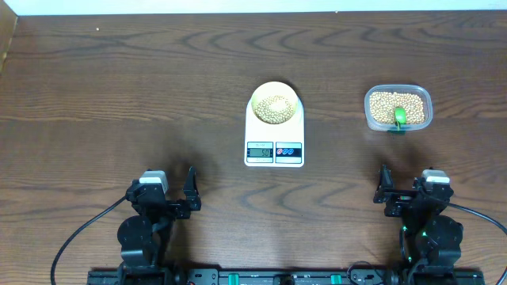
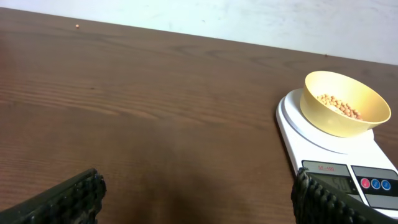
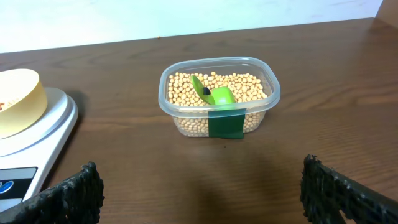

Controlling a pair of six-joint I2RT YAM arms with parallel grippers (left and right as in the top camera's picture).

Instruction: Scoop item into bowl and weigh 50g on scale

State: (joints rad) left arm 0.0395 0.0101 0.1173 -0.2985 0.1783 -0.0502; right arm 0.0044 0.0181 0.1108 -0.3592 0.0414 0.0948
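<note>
The pale yellow bowl point(image 1: 275, 104) stands on the white scale point(image 1: 274, 134) at mid-table and holds a layer of beige beans point(image 1: 275, 108). In the left wrist view the bowl point(image 2: 344, 103) sits on the scale point(image 2: 323, 143) with beans point(image 2: 339, 106) in it. The right wrist view shows the bowl's edge point(image 3: 18, 102) on the scale point(image 3: 37, 143). More beans point(image 3: 217, 102) fill a clear tub point(image 1: 398, 108). My left gripper point(image 1: 179, 190) and right gripper point(image 1: 396, 188) are open and empty near the front edge, well short of the scale.
A green scoop point(image 3: 212, 94) lies in the clear tub point(image 3: 219, 99), which has green tape on its front wall. A lone bean point(image 2: 76, 25) lies far back on the table. The scale's display point(image 1: 260, 150) is lit but unreadable.
</note>
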